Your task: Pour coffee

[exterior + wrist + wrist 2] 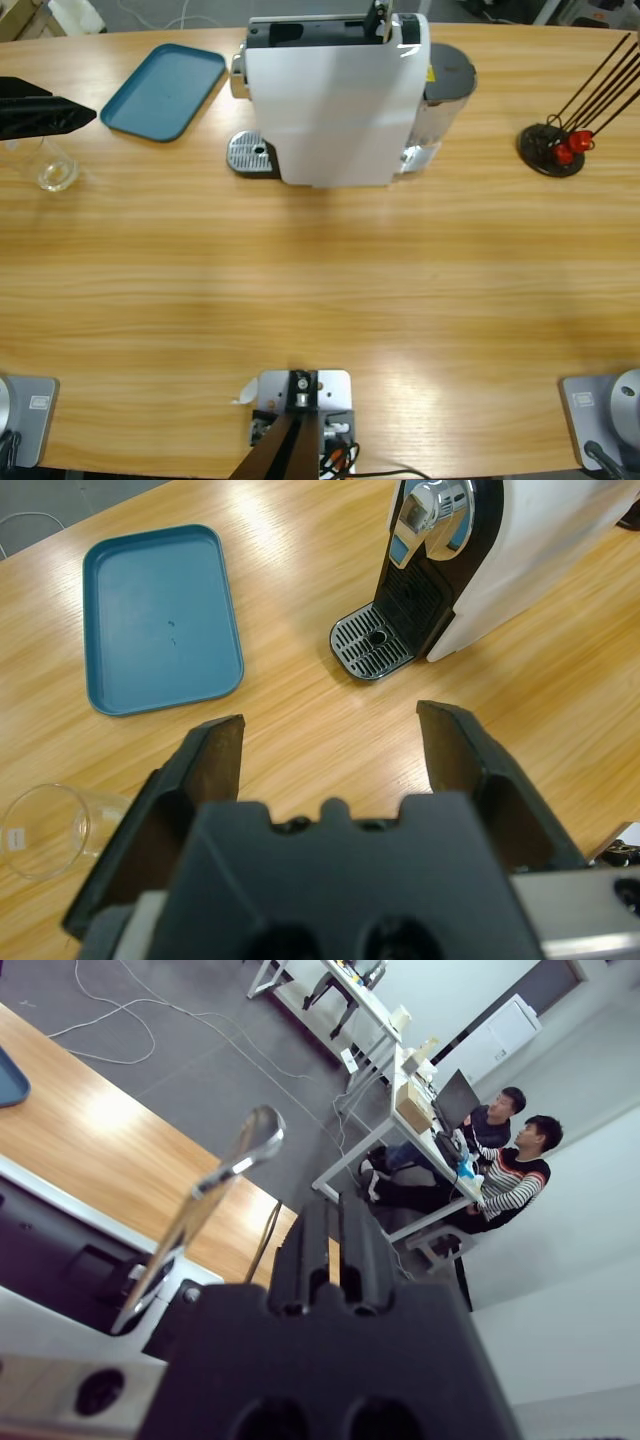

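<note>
The left hand (pixel 330 750) hovers over the worktop (pixel 320 290) at its left end with its two black jaws spread wide apart and nothing between them; in the high view it shows as a black shape at the left edge (pixel 45 112). Just beside it, on the near-left side, stands the clear tumbler (pixel 50 168), upright on the wood and empty. The glass will likely be light, stiff, smooth and slippery, and breakable if squeezed hard or knocked, so a hold across the middle of its wall, kept level, seems wisest. A small white sticker on its wall in the left wrist view (pixel 14 837) is too small to read. The right hand (pixel 335 1260) has its jaws pressed together, empty, up by the silver lever (pixel 215 1195) on top of the white coffee machine (pixel 335 95), which stands at the far middle with its drip grille (pixel 250 152) facing left. A blue tray (pixel 163 90) lies far left, a black stand of stirrers (pixel 555 150) far right. No brand or writing is legible anywhere.
</note>
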